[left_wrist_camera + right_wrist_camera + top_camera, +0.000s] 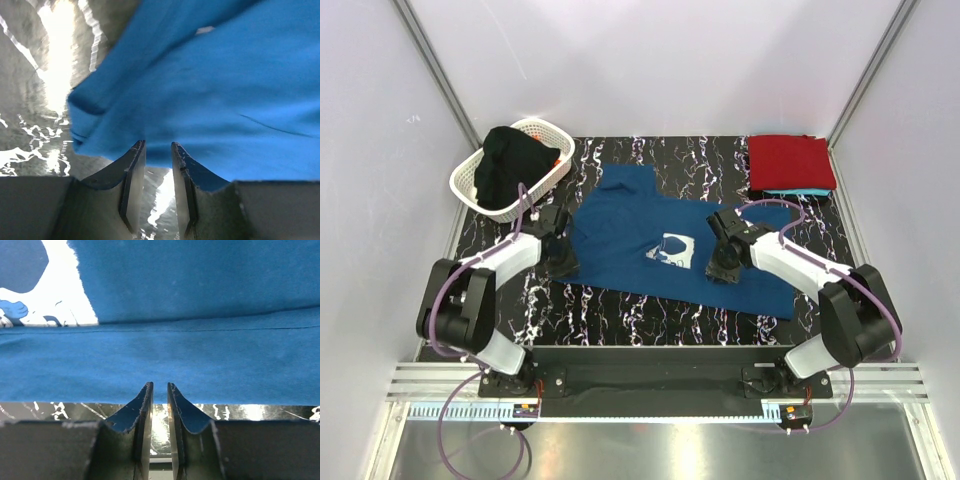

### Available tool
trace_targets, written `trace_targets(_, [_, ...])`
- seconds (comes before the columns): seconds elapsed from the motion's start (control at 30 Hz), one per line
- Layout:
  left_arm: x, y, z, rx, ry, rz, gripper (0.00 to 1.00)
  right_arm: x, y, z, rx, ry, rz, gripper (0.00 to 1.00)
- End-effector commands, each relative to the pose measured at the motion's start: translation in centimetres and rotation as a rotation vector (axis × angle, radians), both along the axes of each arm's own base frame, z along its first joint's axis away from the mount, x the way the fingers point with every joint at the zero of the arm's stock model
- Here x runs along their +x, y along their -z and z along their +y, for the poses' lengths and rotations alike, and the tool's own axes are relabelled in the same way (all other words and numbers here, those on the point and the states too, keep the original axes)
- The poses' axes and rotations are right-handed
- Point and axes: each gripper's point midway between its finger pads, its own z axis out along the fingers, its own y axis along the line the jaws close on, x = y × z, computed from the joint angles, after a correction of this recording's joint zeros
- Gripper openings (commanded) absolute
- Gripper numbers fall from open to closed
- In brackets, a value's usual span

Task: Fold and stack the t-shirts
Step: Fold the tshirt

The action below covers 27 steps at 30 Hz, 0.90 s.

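Note:
A navy blue t-shirt (625,230) with a white chest print (670,250) lies spread across the middle of the black marbled table. My left gripper (562,260) sits low at the shirt's left edge. In the left wrist view its jaws (157,144) stand apart with bare table between them, and the cloth (225,90) lies just past the tips. My right gripper (718,268) is over the shirt's right part. Its jaws (160,384) are narrowly open, tips at a folded hem (200,365). A folded red t-shirt (790,160) rests on a turquoise one (800,191) at the back right.
A white lattice basket (470,172) holding dark cloth (510,160) stands at the back left. White walls close in the table on three sides. A metal rail (650,385) runs along the near edge by the arm bases.

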Motion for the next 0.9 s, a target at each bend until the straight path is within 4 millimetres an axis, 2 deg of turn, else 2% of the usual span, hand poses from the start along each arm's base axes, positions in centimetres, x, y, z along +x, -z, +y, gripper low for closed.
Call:
trace_targets(0.0, [-0.1, 1.4, 1.6, 0.079, -0.063, 0.012, 0.32, 0.3, -0.4, -1.3, -0.051, 0.035, -0.028, 0.24])
trace_targets(0.1, [-1.5, 1.9, 2.9, 0.126, -0.114, 0.029, 0.31, -0.2, -0.2, -2.1, -0.065, 0.039, -0.024, 0.25])
trace_targets(0.23, [-3.7, 2.0, 3.1, 0.104, -0.159, 0.036, 0.31, -0.5, -0.3, -2.5, -0.061, 0.023, -0.023, 0.26])
trace_targets(0.33, [-3.6, 0.6, 2.5, 0.089, -0.142, 0.0, 0.31, 0.0, -1.4, -2.3, -0.044, 0.011, -0.049, 0.27])
trace_targets(0.4, [-3.1, -1.0, 2.0, 0.081, -0.126, -0.041, 0.32, 0.9, -2.8, -1.7, -0.025, -0.016, -0.085, 0.28])
trace_targets(0.43, [-2.4, -2.5, 1.7, 0.071, -0.12, -0.072, 0.32, 1.4, -3.4, -1.4, -0.017, -0.03, -0.102, 0.29])
trace_targets(0.47, [-2.0, -3.4, 1.5, 0.064, -0.118, -0.091, 0.32, 2.5, -4.8, -0.8, -0.005, -0.053, -0.14, 0.29])
trace_targets(0.53, [-0.5, -5.9, 0.8, 0.039, -0.1, -0.157, 0.34, 4.1, -6.2, -0.1, 0.002, -0.088, -0.184, 0.3])
trace_targets(0.57, [0.2, -7.0, 0.6, 0.026, -0.088, -0.19, 0.35, 5.7, -8.0, 0.8, 0.024, -0.123, -0.249, 0.3])
trace_targets(0.6, [0.9, -8.1, 0.4, 0.023, -0.075, -0.222, 0.36, 6.6, -8.4, 1.2, 0.021, -0.135, -0.265, 0.31])
trace_targets(0.63, [2.5, -10.2, 0.0, 0.02, -0.034, -0.293, 0.36, 7.6, -9.1, 1.6, 0.021, -0.143, -0.291, 0.32])
trace_targets(0.67, [3.4, -11.3, -0.4, 0.012, -0.006, -0.332, 0.37, 9.6, -11.3, 2.4, 0.034, -0.163, -0.363, 0.32])
trace_targets(0.7, [4.9, -13.3, -0.7, 0.009, 0.024, -0.399, 0.37, 10.8, -11.0, 3.0, 0.028, -0.178, -0.362, 0.32])
trace_targets(0.73, [5.5, -14.0, -1.0, 0.006, 0.038, -0.419, 0.37, 12.0, -11.7, 3.6, 0.034, -0.19, -0.389, 0.33])
trace_targets(0.77, [6.1, -14.2, -1.5, -0.008, 0.063, -0.418, 0.41, 14.3, -14.2, 4.8, 0.05, -0.218, -0.473, 0.33])
trace_targets(0.8, [6.9, -15.3, -2.0, -0.024, 0.08, -0.444, 0.43, 15.9, -12.9, 5.6, 0.04, -0.233, -0.46, 0.34])
trace_targets(0.83, [7.3, -15.2, -2.9, -0.051, 0.118, -0.442, 0.44, 18.0, -15.4, 6.8, 0.064, -0.249, -0.528, 0.35])
trace_targets(0.87, [7.7, -15.3, -3.0, -0.054, 0.127, -0.448, 0.44, 19.3, -15.4, 7.4, 0.058, -0.272, -0.545, 0.35])
